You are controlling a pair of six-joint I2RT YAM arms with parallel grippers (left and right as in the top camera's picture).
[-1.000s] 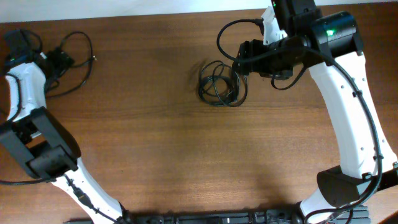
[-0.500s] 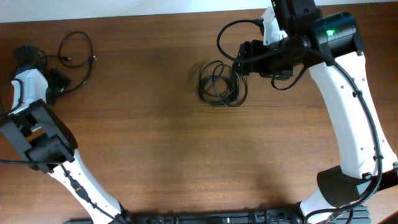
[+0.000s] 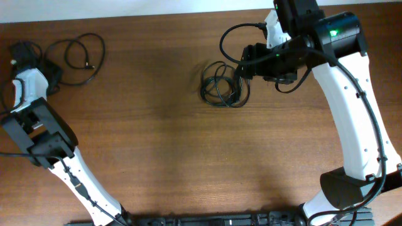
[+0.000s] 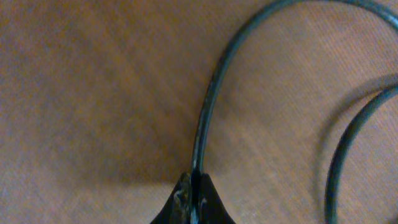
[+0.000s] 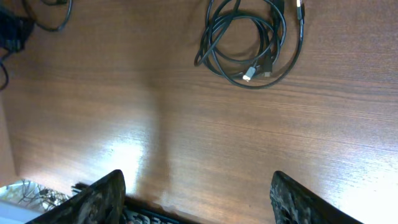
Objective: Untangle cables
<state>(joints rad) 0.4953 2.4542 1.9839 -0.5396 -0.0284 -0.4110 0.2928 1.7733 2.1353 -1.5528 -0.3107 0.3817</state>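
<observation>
A bunch of thin black cables [image 3: 223, 85] lies coiled at the table's middle back; in the right wrist view the same cable bunch [image 5: 249, 43] shows small plug ends. My right gripper [image 3: 242, 68] hovers just right of and above it, and the right gripper [image 5: 199, 199] stands open and empty. A separate loose cable [image 3: 81, 59] loops at the far left. My left gripper [image 3: 50, 75] sits at its near end. In the left wrist view the left gripper [image 4: 196, 193] is shut on that loose cable [image 4: 208, 106], which runs straight out from between the jaws.
The wooden table [image 3: 188, 157] ends close behind both arms at a pale back edge [image 3: 157, 9]. The right arm's own thick wire [image 3: 229, 34] arcs above the bunch. A dark strip [image 3: 207, 221] runs along the front edge.
My left gripper has gone from open to shut, pinching the loose cable, and has moved down to the table. The cable's loop has shifted and spread. The right arm has held still.
</observation>
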